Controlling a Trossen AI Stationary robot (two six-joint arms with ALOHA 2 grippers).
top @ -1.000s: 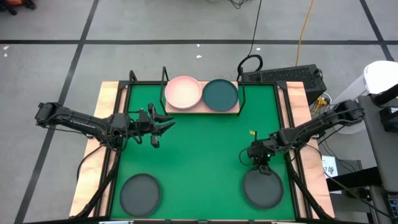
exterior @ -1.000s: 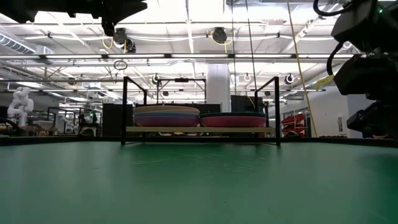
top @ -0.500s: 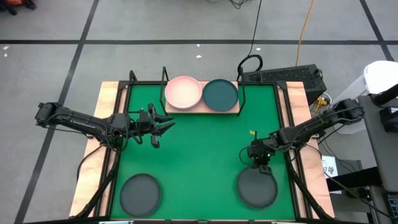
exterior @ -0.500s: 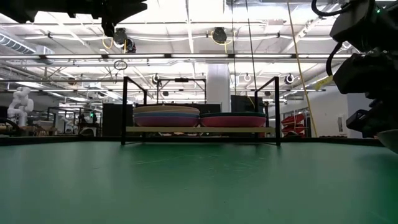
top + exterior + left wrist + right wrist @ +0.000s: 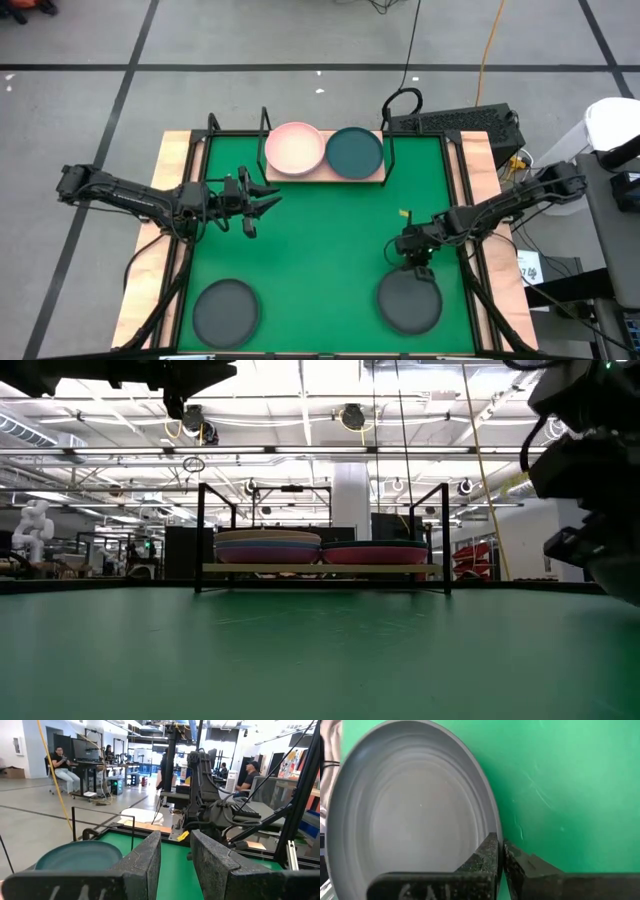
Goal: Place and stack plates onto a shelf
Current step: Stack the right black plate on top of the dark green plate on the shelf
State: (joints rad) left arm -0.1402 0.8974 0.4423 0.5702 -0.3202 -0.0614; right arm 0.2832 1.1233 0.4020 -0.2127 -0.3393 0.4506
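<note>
Overhead, the green mat (image 5: pixel 320 240) covers the table, and the light wooden shelf on thin black rod supports (image 5: pixel 325 175) stands at its far edge, carrying two stacks side by side: one topped by a light pink round plate (image 5: pixel 294 148), the other by a dark teal round plate (image 5: pixel 354 151). The mat between the shelf and both arms is open. Two dark grey round plates are at the near edge, well apart, the right one held just off the mat. The one on the left (image 5: pixel 226 310) sits alone. The right gripper (image 5: pixel 417 265) is at the far rim of the other dark grey plate (image 5: pixel 409 302), and its wrist camera shows the two dark fingers (image 5: pixel 490 857) pressed almost together on that plate's rim (image 5: pixel 410 810). The left gripper (image 5: pixel 262 207) hangs over the mat's left half, short of the shelf, with its fingers (image 5: pixel 145 857) parted by a narrow gap and nothing between them.

The table-level camera adds what the overhead one hides: the stacks' edges show purple and blue layers under the pink plate (image 5: pixel 267 546) and a magenta band in the right-hand stack (image 5: pixel 376 552). The left wrist camera catches the right arm (image 5: pixel 210 812) across the mat, and people seated at desks beyond (image 5: pixel 62 762).
</note>
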